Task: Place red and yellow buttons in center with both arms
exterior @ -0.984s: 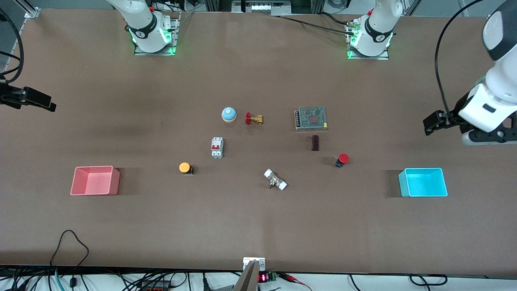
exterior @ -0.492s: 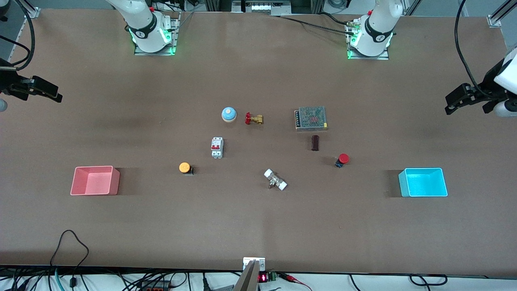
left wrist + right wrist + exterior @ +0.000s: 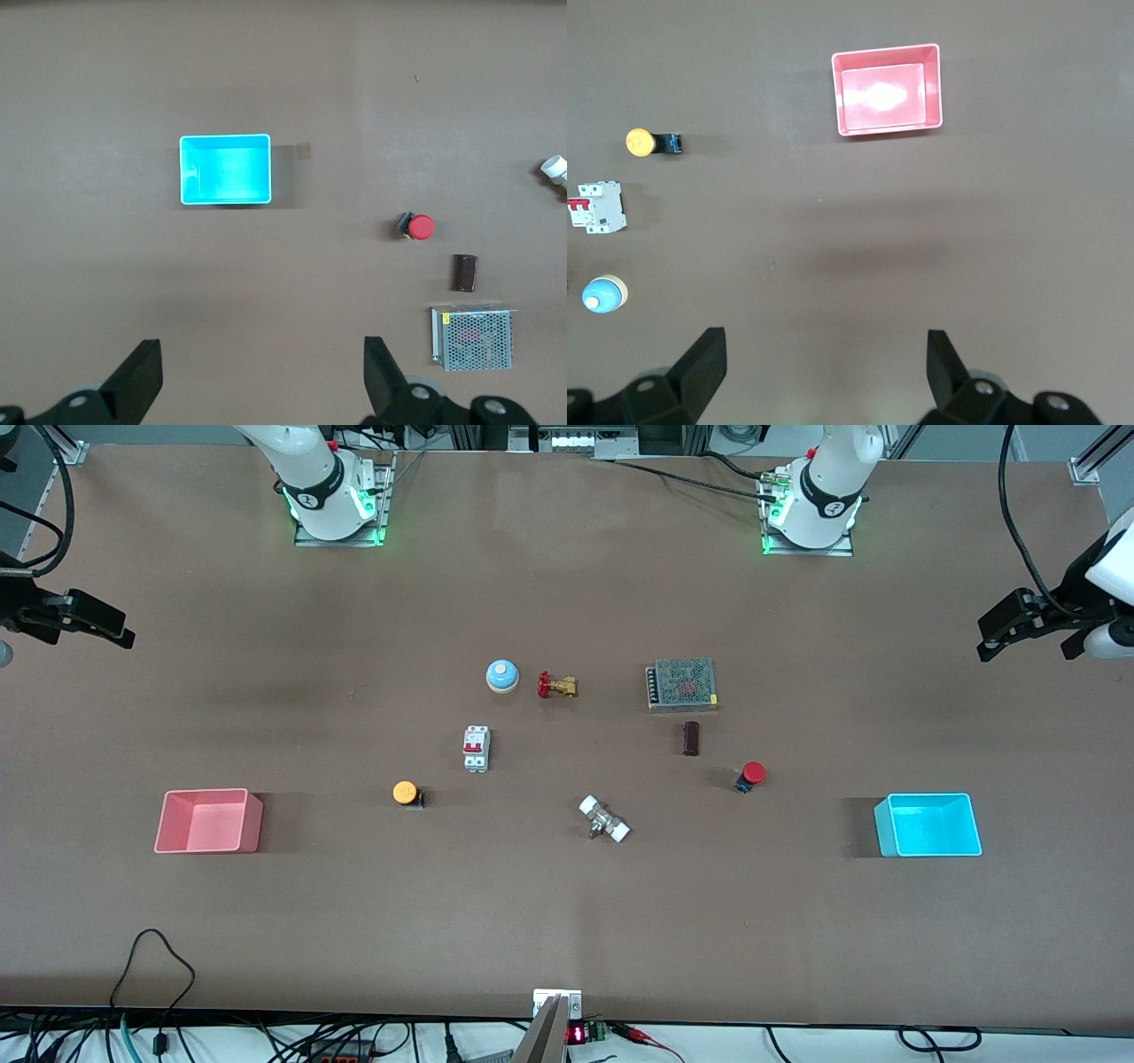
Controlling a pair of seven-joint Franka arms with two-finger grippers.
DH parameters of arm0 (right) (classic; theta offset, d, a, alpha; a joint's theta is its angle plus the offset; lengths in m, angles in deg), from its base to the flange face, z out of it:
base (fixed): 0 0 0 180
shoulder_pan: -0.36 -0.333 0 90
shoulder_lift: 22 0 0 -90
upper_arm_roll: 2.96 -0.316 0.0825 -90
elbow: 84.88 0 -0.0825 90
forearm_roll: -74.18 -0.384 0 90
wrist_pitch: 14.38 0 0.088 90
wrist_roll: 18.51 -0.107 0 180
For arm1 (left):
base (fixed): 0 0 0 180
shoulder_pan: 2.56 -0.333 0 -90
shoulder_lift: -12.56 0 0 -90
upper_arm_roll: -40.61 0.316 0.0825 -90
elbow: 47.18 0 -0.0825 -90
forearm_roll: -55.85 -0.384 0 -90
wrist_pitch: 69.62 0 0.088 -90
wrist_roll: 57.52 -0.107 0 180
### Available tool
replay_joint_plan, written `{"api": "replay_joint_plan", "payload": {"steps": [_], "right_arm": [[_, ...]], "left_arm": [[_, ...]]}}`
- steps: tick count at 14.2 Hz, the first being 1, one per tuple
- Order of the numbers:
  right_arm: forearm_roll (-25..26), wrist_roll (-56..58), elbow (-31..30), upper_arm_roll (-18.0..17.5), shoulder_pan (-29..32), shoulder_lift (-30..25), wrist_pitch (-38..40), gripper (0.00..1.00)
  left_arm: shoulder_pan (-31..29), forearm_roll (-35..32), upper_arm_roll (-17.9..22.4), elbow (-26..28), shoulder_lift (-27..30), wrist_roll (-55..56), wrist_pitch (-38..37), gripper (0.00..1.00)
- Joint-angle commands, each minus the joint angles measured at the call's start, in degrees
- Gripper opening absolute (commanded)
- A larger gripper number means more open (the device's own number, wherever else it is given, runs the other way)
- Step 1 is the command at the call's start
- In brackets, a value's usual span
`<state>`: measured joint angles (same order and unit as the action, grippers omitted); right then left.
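Note:
The red button (image 3: 751,775) lies on its side on the brown tabletop, between the table's center (image 3: 576,753) and the cyan tray (image 3: 928,825). The yellow button (image 3: 407,793) lies on its side between the center and the pink tray (image 3: 208,821). My left gripper (image 3: 1005,627) is open and empty, high over the left arm's end of the table. Its wrist view (image 3: 261,354) shows the red button (image 3: 420,227) far below. My right gripper (image 3: 93,627) is open and empty, high over the right arm's end. Its wrist view (image 3: 824,343) shows the yellow button (image 3: 640,142).
Around the center lie a blue dome bell (image 3: 501,676), a red-handled brass valve (image 3: 556,685), a white circuit breaker (image 3: 476,748), a white-ended fitting (image 3: 604,819), a dark block (image 3: 691,738) and a mesh-topped power supply (image 3: 682,684).
The left arm has swung up and out toward its end of the table. The right gripper has shifted slightly. Nothing on the table has moved.

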<state>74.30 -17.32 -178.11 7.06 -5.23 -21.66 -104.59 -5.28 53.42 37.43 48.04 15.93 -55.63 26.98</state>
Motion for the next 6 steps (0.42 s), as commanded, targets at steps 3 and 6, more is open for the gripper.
{"api": "replay_joint_plan", "payload": {"steps": [3, 6], "right_arm": [[0.58, 1.01, 0.68, -0.26, -0.21, -0.78, 0.47, 1.00], [0.58, 0.74, 0.77, -0.26, -0.21, -0.78, 0.47, 1.00]], "left_arm": [[0.43, 0.84, 0.63, 1.46, 1.38, -1.37, 0.34, 1.00], [0.34, 1.45, 0.63, 1.46, 1.38, -1.37, 0.26, 1.00]]}}
